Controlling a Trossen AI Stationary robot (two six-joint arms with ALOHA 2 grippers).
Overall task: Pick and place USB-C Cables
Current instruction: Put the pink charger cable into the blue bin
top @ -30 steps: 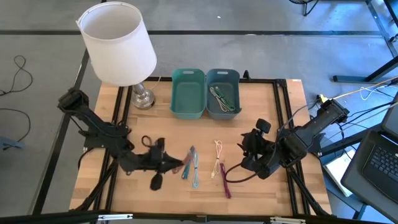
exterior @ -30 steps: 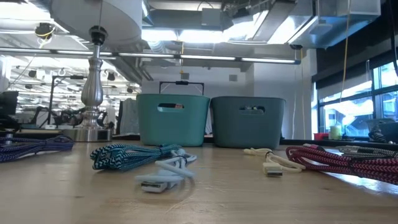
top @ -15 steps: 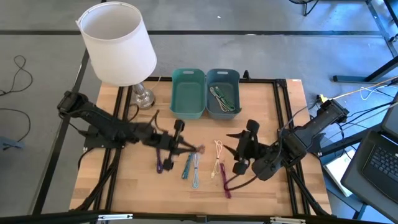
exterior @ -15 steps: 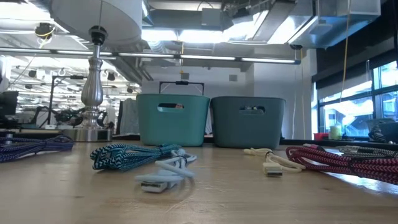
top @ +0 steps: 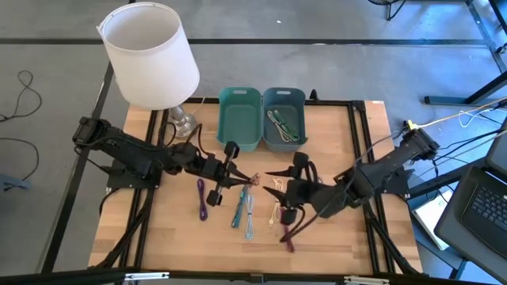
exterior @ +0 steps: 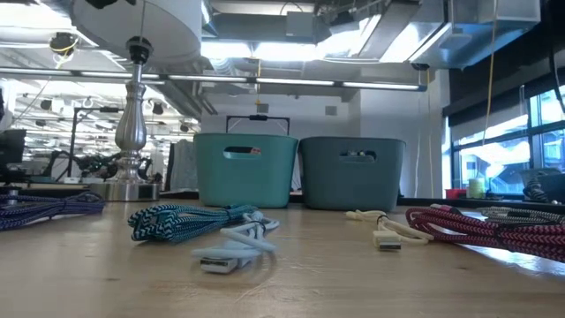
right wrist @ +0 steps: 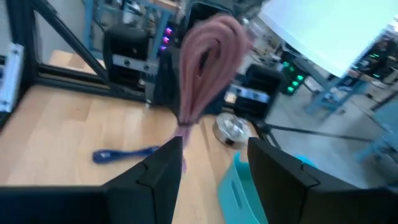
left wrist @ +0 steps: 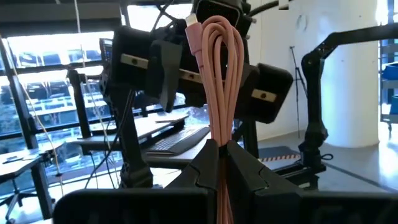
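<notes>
My left gripper (top: 242, 180) is above the table's middle, shut on a pink-brown USB-C cable bundle (left wrist: 217, 74). The bundle also shows in the right wrist view (right wrist: 205, 68). My right gripper (top: 279, 188) faces it from the right, open, with its fingertips short of the bundle (top: 253, 180). On the wood lie purple (top: 202, 198), teal (top: 240, 210), grey (top: 250, 222), cream (top: 277, 190) and magenta (top: 287, 236) cables. A green cable (top: 283, 127) lies in the blue-grey bin (top: 266, 101), next to the teal bin (top: 239, 119). My left gripper pinches the middle of the pink-brown bundle (left wrist: 221, 142) between its two fingers. The fingers come about level from the table's left. The bundle is lifted clear of the table. Its looped part and a plug (left wrist: 194, 25) stick out free beyond the fingertips.
A lamp with a white shade (top: 150, 55) and a silver base (top: 181, 123) stands at the far left corner. The two bins sit at the far edge. A black frame (top: 360, 142) runs along the table's sides. A laptop (top: 487, 198) sits off the right side.
My left gripper has swung from the near left toward the far right and risen, rolling as it went, with the pink-brown bundle lifted clear and the purple cable left uncovered. My right gripper, still open, has gone toward the table's left and turned to face the bundle.
</notes>
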